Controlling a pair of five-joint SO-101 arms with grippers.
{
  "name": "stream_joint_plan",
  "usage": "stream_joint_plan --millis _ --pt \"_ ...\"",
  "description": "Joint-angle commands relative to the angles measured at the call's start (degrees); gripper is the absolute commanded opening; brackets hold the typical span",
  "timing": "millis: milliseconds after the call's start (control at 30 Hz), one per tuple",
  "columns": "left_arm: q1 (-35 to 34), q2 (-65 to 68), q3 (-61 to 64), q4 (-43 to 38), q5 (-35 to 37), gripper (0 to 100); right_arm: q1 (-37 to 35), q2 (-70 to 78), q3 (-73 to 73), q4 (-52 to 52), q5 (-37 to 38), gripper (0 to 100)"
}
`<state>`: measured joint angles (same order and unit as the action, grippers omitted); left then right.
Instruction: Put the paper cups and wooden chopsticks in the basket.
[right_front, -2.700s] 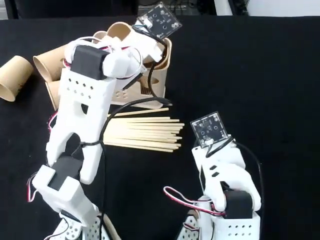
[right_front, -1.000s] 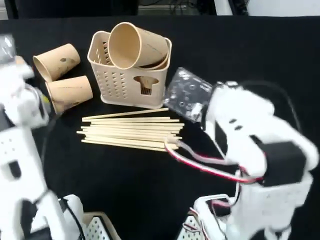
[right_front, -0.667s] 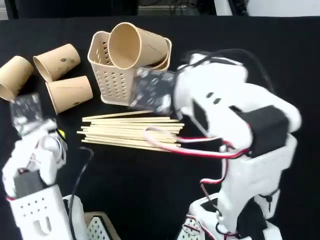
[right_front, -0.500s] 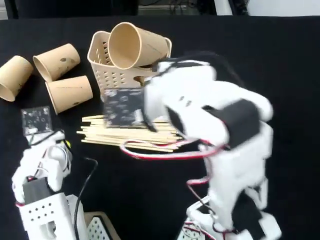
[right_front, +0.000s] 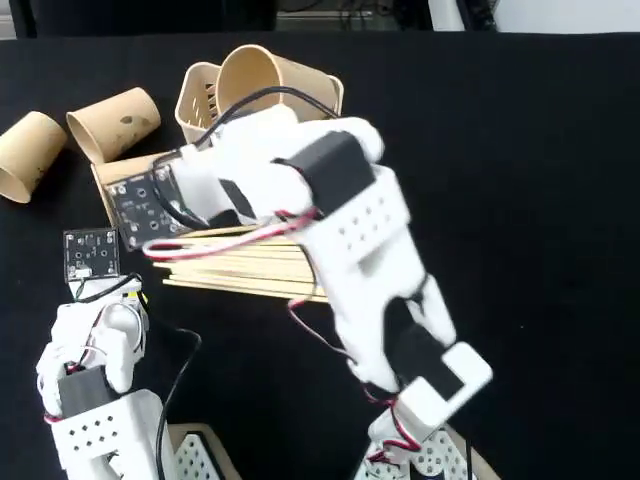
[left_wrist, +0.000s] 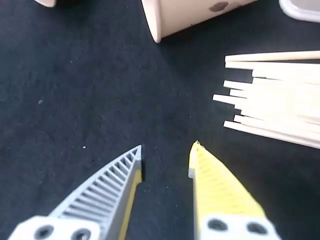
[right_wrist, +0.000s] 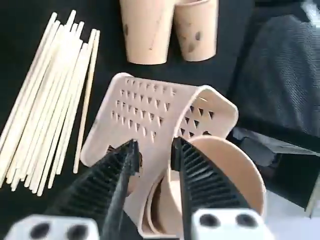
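Observation:
The beige slotted basket (right_front: 205, 90) stands at the back with a paper cup (right_front: 270, 75) lying in its mouth. Two more cups (right_front: 30, 155) (right_front: 112, 122) lie to its left, and a third (right_front: 105, 178) is partly hidden by my right arm (right_front: 300, 180). That arm stretches across the wooden chopsticks (right_front: 240, 270). My right gripper (right_wrist: 154, 147) is open and empty, hovering by the basket (right_wrist: 165, 115) and its cups (right_wrist: 220, 175). My left gripper (left_wrist: 165, 150) is open and empty above bare table, close to a cup (left_wrist: 195, 12) and the chopstick ends (left_wrist: 275, 110).
My left arm (right_front: 95, 340) sits folded at the front left corner. The black table (right_front: 520, 200) is bare on its right half. Two cups (right_wrist: 147, 30) (right_wrist: 197, 27) lie side by side beyond the basket, with chopsticks (right_wrist: 45, 110) fanned out beside it.
My left arm left the basket, where a cup now lies, and pulled back to the front left. My right arm swung from the right side across the chopsticks toward the cups.

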<state>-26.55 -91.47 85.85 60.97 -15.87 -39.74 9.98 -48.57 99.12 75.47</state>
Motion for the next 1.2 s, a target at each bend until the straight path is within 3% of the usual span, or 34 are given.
stream_joint_plan --millis 0,600,1167 --pt "0.22 -1.23 0.22 -1.05 -0.26 16 1.14 2.15 -4.44 1.76 0.53 13.1" --pt "-2.42 -4.66 0.75 -0.79 1.76 16 8.7 6.02 -7.43 1.67 1.23 13.1" --pt "-2.24 -5.54 0.92 0.18 1.76 16 8.97 6.11 -6.99 1.32 2.73 12.9"
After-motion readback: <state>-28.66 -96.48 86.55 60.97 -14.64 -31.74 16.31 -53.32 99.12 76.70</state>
